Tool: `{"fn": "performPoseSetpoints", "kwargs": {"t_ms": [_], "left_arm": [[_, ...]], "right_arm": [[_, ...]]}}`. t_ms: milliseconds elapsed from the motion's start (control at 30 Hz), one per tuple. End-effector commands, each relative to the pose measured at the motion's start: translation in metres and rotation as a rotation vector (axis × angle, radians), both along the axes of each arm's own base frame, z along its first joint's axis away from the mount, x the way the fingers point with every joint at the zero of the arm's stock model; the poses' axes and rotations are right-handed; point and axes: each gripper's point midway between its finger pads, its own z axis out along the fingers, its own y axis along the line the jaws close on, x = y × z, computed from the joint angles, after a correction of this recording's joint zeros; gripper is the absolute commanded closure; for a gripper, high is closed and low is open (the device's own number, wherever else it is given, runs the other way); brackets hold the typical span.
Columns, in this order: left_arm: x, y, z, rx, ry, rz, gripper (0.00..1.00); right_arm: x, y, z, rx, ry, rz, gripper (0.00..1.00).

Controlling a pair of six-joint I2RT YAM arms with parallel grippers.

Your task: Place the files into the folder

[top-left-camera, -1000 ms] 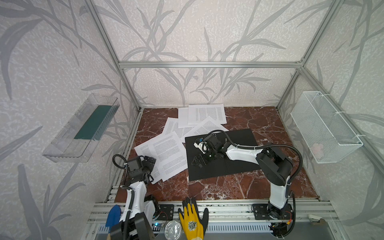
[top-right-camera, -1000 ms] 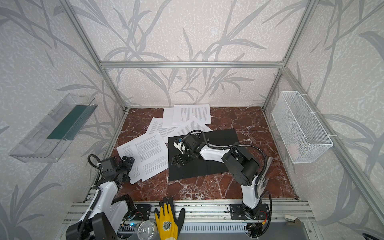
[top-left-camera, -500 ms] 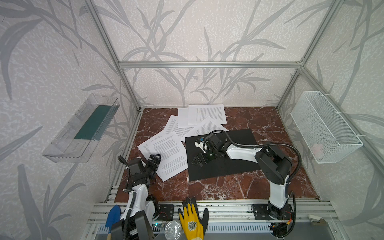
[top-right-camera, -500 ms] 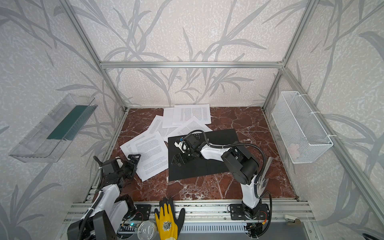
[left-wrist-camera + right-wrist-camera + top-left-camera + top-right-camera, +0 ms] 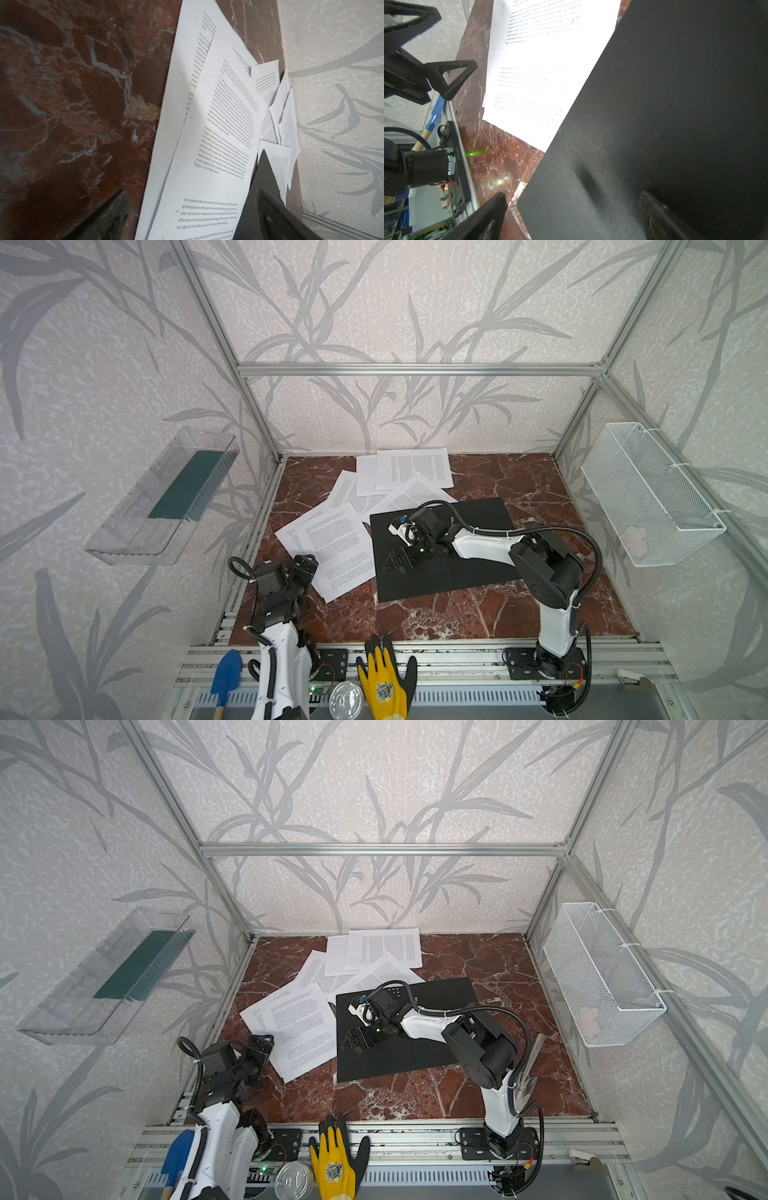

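Over the last second the left gripper [image 5: 306, 566] had swung in at the near corner of the front files [image 5: 336, 549], and those sheets had slid slightly toward the folder [image 5: 478, 568], probably a nudge to gather them. Both grippers were released, with jaws wide and nothing held. The right gripper [image 5: 397, 563] stayed low over the folder's left edge. The folder lay open and flat, matte black, at the middle of the marbled surface [image 5: 415, 614]. None of the thin white printed sheets were inside. They lay fanned, overlapping, from its left side to the back wall.
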Motion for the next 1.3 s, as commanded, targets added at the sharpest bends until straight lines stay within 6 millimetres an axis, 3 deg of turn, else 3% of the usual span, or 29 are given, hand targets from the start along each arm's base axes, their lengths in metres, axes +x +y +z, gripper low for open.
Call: {"fn": "performPoseSetpoints", "kwargs": {"t_ms": [0, 133, 233, 400, 633, 767, 967, 1267], "left_arm": [[0.002, -0.001, -0.008, -0.017, 0.039, -0.008, 0.04], [0.0, -0.006, -0.023, -0.066, 0.098, -0.022, 0.04], [0.0, -0.008, -0.026, -0.084, 0.101, -0.027, 0.04], [-0.002, -0.006, -0.027, -0.08, 0.102, -0.005, 0.04], [-0.004, -0.007, -0.028, -0.088, 0.098, 0.001, 0.04], [-0.002, -0.011, -0.03, -0.115, 0.081, 0.0, 0.02], [0.01, -0.014, -0.032, -0.151, 0.039, -0.02, 0.01], [0.022, -0.016, -0.021, -0.168, 0.019, -0.053, 0.02]], "right_arm": [[-0.001, 0.0, -0.005, -0.009, 0.024, 0.005, 0.0], [-0.001, 0.001, -0.005, -0.008, 0.02, 0.008, 0.0], [-0.002, 0.014, 0.004, 0.031, 0.001, 0.029, 0.0], [0.01, 0.046, 0.01, 0.033, -0.051, 0.045, 0.0], [0.004, 0.108, 0.021, 0.121, -0.095, 0.109, 0.0], [0.005, 0.131, 0.014, 0.146, -0.072, 0.123, 0.01], [-0.001, 0.134, -0.01, 0.116, -0.032, 0.149, 0.01], [-0.003, 0.134, -0.024, 0.101, 0.008, 0.152, 0.02]]}}
